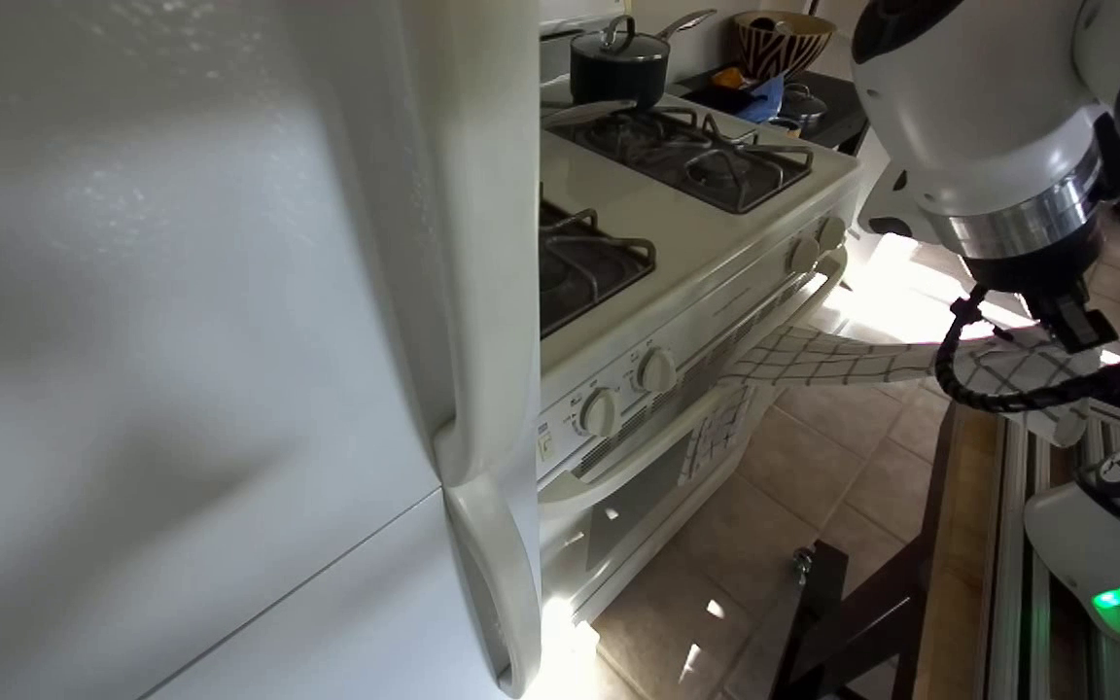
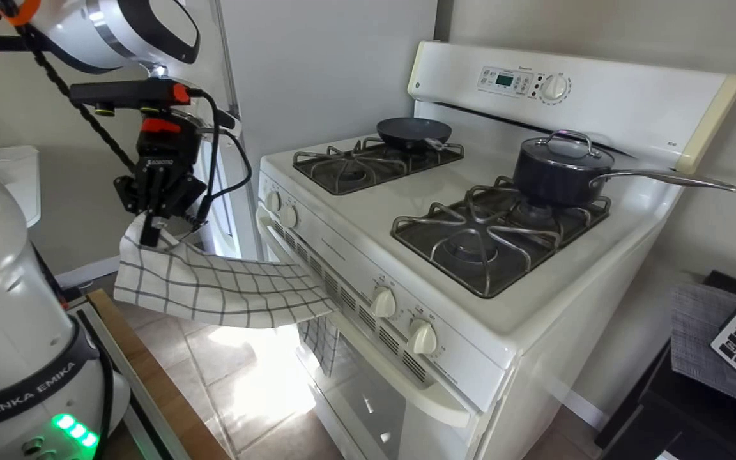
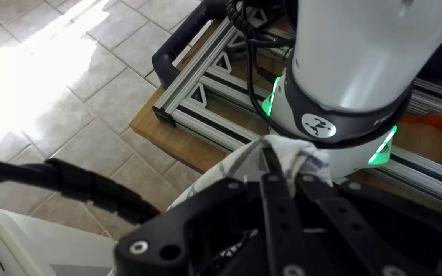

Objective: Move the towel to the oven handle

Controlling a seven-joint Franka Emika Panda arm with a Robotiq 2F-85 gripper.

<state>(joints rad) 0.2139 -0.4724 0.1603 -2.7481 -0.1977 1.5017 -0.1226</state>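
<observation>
The towel, a white cloth with a dark check, shows in both exterior views (image 1: 842, 358) (image 2: 240, 291) and in the wrist view (image 3: 282, 145). My gripper (image 2: 151, 233) is shut on one end of it, in front of the oven; the gripper also shows in an exterior view (image 1: 1075, 331) and in the wrist view (image 3: 291, 179). The towel sags from the fingers to the white oven handle (image 2: 384, 365) (image 1: 652, 450) and crosses over the bar. A darker checked part shows below the bar against the oven door. Part of the pinched end is hidden by the fingers.
A lidded pot (image 2: 559, 172) and a pan (image 2: 413, 133) stand on the stove. Knobs (image 2: 422, 337) stick out above the handle. The white fridge (image 1: 181, 292) stands beside the oven. The robot base (image 2: 29, 358) sits on a wood-edged cart facing the oven, with tiled floor between.
</observation>
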